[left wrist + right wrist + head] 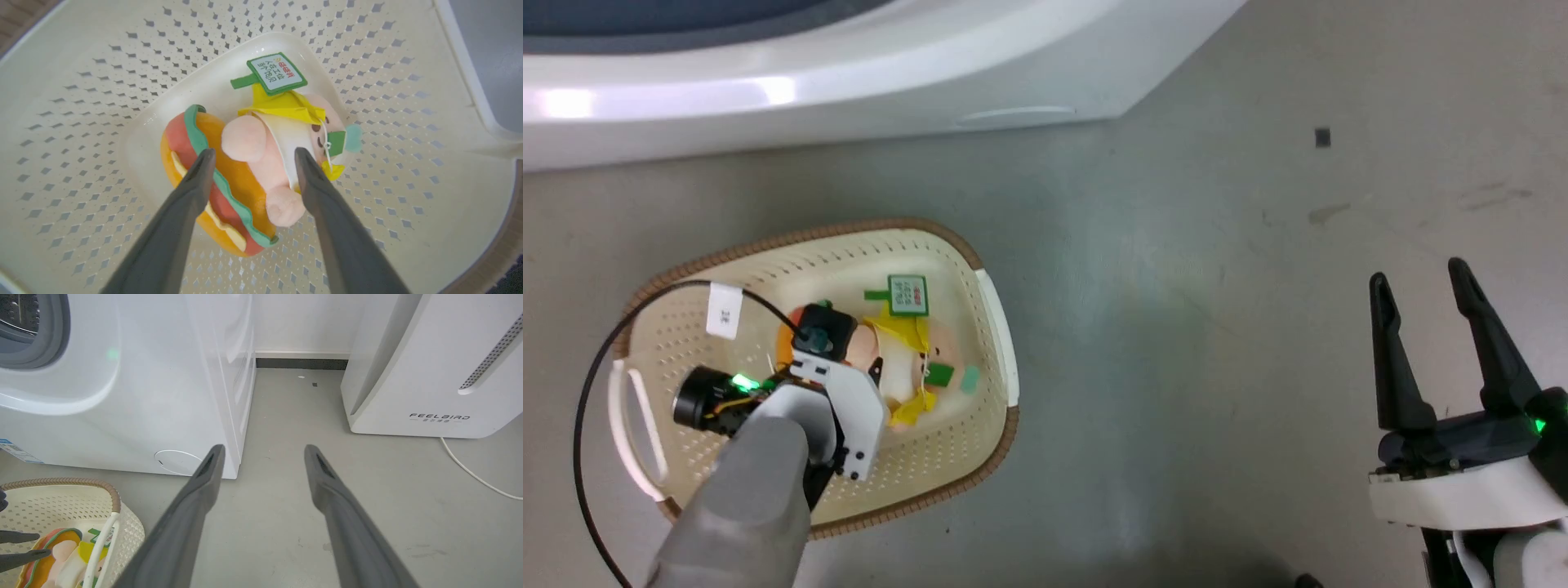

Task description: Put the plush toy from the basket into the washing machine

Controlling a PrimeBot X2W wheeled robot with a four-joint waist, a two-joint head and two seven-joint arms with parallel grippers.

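Grey forearm (752,490) slants down into the one basket (947,465), its left gripper (254,151) aimed at the bottom, fingers apart, both tips over the single plush toy (241,139) lying mid-bottom. The right gripper (1418,273) hovers over the floor (1176,327), fingers spread, empty. One washing machine (122,396) stands just beyond the basket's far rim

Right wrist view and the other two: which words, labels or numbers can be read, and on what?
"FEELBIRD": on the white floor appliance; the smaller line beneath is unreadable.
Green-and-white paper tag on the burger-shaped plush toy: print too small to read.
Blue sticker on the large white washing machine: too small to read.
White tag above the cream-white perforated plastic basket: blurred.
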